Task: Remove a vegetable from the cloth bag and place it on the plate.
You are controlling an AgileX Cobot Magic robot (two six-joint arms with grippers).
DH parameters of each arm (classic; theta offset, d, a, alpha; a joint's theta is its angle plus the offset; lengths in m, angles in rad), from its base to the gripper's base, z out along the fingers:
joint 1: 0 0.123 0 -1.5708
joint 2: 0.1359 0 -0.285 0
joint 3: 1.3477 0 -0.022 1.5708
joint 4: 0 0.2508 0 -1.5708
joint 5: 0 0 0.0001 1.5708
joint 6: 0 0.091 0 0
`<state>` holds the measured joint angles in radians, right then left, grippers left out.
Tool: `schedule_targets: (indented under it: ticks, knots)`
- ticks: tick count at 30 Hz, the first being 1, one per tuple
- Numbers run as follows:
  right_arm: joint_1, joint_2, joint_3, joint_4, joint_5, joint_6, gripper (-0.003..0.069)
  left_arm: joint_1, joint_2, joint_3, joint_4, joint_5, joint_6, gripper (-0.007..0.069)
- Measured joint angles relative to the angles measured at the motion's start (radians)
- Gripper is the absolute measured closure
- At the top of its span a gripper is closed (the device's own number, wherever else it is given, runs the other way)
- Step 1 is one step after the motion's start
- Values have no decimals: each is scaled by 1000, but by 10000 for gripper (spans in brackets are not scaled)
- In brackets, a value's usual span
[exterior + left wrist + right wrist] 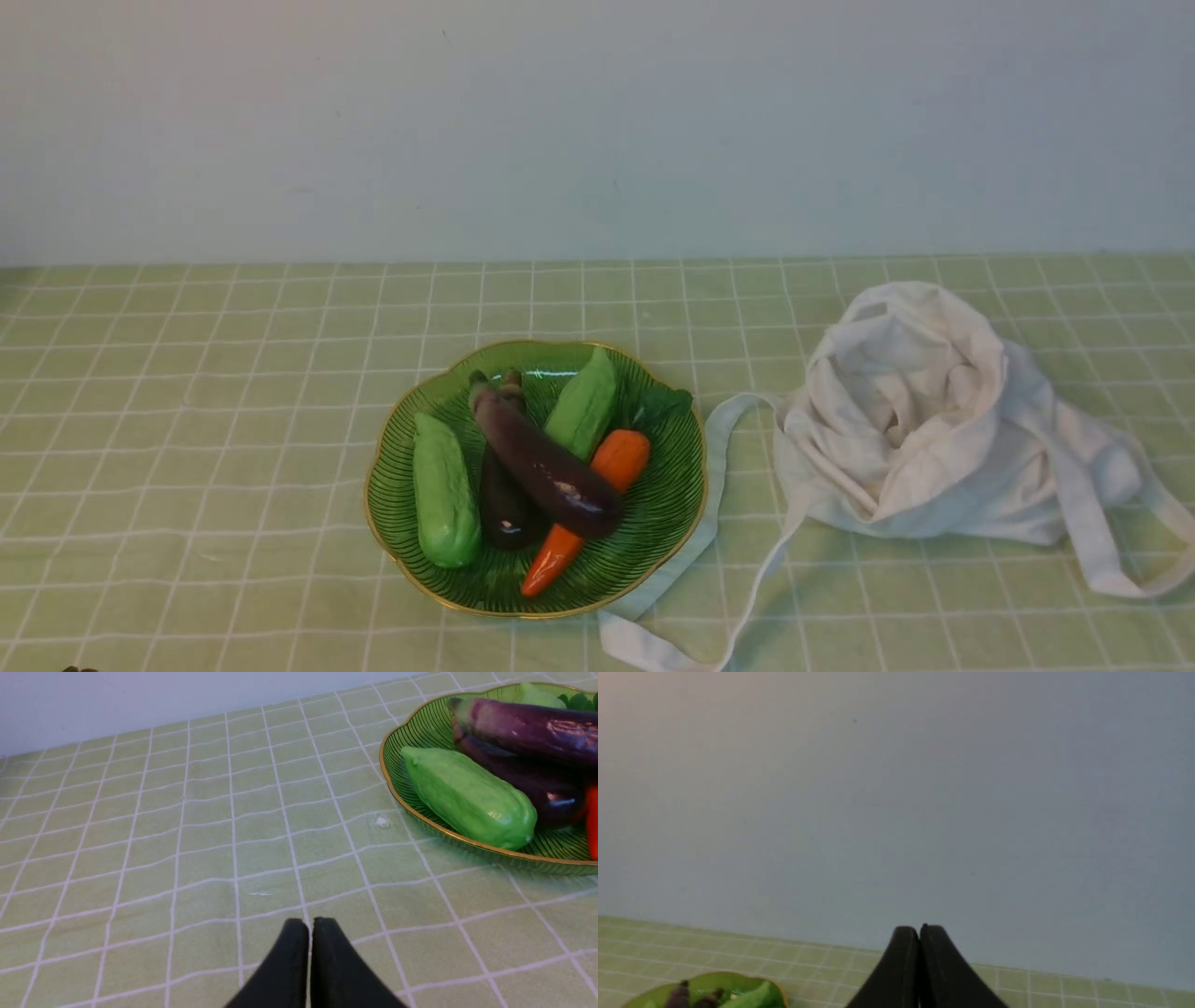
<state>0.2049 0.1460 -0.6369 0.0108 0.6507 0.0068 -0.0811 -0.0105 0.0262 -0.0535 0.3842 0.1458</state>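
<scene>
My left gripper has its two black fingers pressed together with nothing between them. It hangs over the pale green checked tablecloth, left of the plate. My right gripper is also closed and empty. It points toward the plain grey wall, with only the far part of the table and a sliver of the plate below it.

The plate is a round, glossy green dish with leaf ribbing and a thin gold rim, sitting near the middle of the table. The long purple eggplant lies diagonally across the plate's middle, with its stem end toward the far left. It rests on top of a shorter near-black eggplant and an orange carrot. One light green gourd lies at the left of the plate, and another lies at the far right beside a dark leafy green.

The off-white cloth bag slumps in a crumpled heap to the right of the plate. One long strap trails just beside the plate's right rim.
</scene>
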Motion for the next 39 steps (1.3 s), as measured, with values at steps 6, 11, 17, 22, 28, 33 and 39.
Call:
schedule_targets:
  ticks: [6, 11, 17, 22, 28, 33, 39]
  knots:
    - [0, 0, 84, -34, -41, -7, 673, 0, 0, 0, 0, 0, 0, 629]
    - [0, 0, 144, -35, -72, -7, 673, 0, 0, 0, 0, 0, 0, 629]
    - [-38, -47, 303, -37, -143, -7, 673, 0, 0, 0, 0, 0, 0, 629]
    - [-131, -107, 446, -37, -232, -7, 673, 0, 0, 0, 0, 0, 0, 629]
    - [-267, -154, 639, -36, -307, -7, 673, 0, 0, 0, 0, 0, 0, 629]
    - [-288, -157, 662, -36, -290, -7, 673, 0, 0, 0, 0, 0, 0, 629]
    - [-288, -157, 662, -37, -288, 1, 673, 0, 0, 0, 0, 0, 0, 629]
